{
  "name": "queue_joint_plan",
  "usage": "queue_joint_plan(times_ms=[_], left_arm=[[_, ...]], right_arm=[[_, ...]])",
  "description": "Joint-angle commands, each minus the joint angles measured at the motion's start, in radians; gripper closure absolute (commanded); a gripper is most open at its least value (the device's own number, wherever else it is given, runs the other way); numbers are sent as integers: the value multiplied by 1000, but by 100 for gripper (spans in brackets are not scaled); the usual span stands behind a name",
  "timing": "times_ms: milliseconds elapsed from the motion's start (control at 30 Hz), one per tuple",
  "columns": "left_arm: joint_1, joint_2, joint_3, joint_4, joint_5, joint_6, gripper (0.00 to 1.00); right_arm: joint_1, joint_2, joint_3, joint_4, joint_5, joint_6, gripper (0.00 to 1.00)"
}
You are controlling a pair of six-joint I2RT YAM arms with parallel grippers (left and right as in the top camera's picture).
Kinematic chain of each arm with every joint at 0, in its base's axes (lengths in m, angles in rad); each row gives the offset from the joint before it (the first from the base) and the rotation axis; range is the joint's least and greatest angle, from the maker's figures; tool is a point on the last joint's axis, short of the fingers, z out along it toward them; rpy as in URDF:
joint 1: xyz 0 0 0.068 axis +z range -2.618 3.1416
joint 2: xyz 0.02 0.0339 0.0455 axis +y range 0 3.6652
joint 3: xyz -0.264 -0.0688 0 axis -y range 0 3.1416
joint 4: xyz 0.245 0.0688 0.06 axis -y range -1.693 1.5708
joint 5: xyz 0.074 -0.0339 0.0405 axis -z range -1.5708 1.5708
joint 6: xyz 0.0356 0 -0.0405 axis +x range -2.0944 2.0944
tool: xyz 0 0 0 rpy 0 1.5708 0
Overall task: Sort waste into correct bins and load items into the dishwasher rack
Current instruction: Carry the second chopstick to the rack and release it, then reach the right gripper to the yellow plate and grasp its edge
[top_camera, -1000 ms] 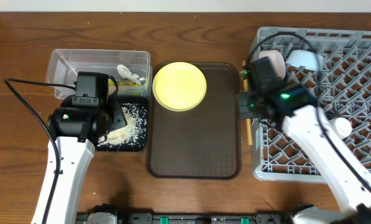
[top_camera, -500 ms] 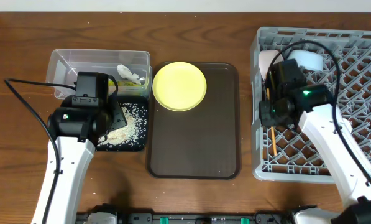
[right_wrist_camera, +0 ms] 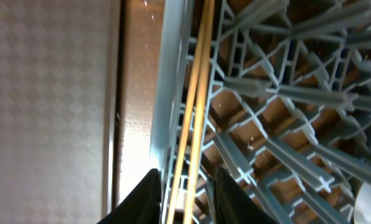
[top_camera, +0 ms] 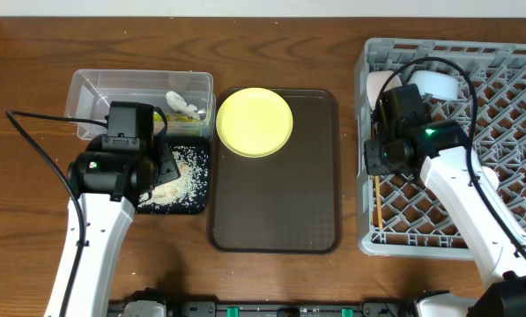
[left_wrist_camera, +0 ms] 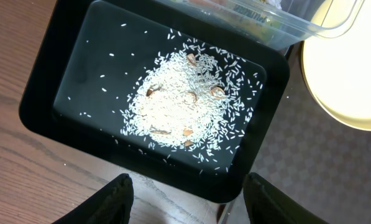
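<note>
Dishwasher rack [top_camera: 509, 176] at table's right. Black tray [left_wrist_camera: 73, 74] holds rice grains [left_wrist_camera: 185, 112]; left gripper [left_wrist_camera: 188, 199] over its near rim, fingers wide, empty. Clear tub [left_wrist_camera: 297, 22]: print blurred, unreadable. Chopsticks [right_wrist_camera: 194, 93] side by side in rack along tray-side wall, long axis front-to-back. Right gripper [right_wrist_camera: 186, 199] straddles them, fingers narrow, contact unclear.

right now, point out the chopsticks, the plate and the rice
chopsticks [right_wrist_camera: 194, 93], right wrist view, mid-shaft
plate [top_camera: 255, 121], overhead view, its centre
rice [left_wrist_camera: 185, 112], left wrist view, middle of the pile
</note>
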Motion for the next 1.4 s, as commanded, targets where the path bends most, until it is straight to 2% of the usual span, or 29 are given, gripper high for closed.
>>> queue_joint_plan(times_ms=[0, 167, 333, 467, 667, 933, 1100, 1167, 1233, 1367], left_arm=[[5, 0, -4, -6, -8, -16, 40], [5, 0, -4, -6, -8, -16, 40], [5, 0, -4, -6, -8, -16, 40], [5, 0, -4, -6, -8, -16, 40], [5, 0, -4, -6, -8, -16, 40], [5, 0, -4, -6, -8, -17, 40], [5, 0, -4, -6, -8, -16, 40], [5, 0, -4, -7, -8, -16, 40], [5, 0, -4, -7, -8, -16, 40], [5, 0, -4, -7, -8, -17, 40]], right_arm=[[3, -2, 56, 47, -69, -7, 67], [51, -2, 77, 251, -230, -6, 58], [134, 42, 76, 426, -183, -6, 52], [196, 145, 76, 555, -126, 14, 46], [236, 333, 76, 703, -78, 115, 48], [254, 529, 77, 779, -79, 248, 48], [262, 566, 77, 755, -88, 253, 55], [262, 563, 77, 743, -88, 252, 63], [261, 553, 77, 725, -88, 252, 76], [242, 513, 77, 678, -72, 252, 87]])
